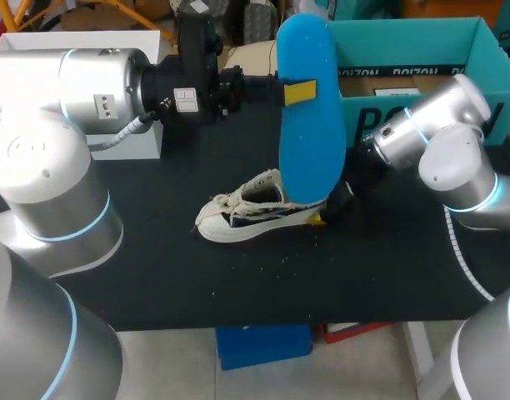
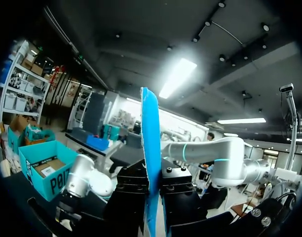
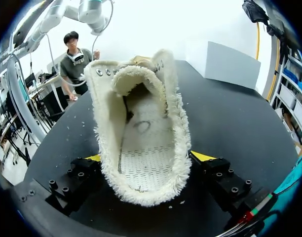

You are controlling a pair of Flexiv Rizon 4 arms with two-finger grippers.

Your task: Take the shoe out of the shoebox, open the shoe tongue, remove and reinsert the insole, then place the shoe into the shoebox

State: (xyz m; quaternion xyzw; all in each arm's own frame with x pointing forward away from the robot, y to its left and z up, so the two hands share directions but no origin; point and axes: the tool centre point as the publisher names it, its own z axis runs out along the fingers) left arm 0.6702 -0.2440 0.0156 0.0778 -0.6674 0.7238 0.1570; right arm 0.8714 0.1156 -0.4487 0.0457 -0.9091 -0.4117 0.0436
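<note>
A white low-top shoe (image 1: pixel 242 212) with frayed edges lies on the black table (image 1: pixel 388 267), toe toward my left. Its blue insole (image 1: pixel 309 117) is out of it and hangs upright above the heel, with my left gripper (image 1: pixel 298 92) shut on its edge. In the left wrist view the insole (image 2: pixel 151 148) shows edge-on between the black fingers of that gripper (image 2: pixel 152 197). My right gripper (image 1: pixel 326 212) is down at the shoe's heel. In the right wrist view the shoe (image 3: pixel 141 128) lies mouth-up between that gripper's (image 3: pixel 148 157) spread fingers, and its yellow fingertips (image 3: pixel 204 156) flank the heel.
The teal shoebox (image 1: pixel 422 37) stands open at the table's back right, behind my right arm. A white box (image 1: pixel 147 142) sits at the back left behind my left arm. Small white crumbs dot the mat in front of the shoe.
</note>
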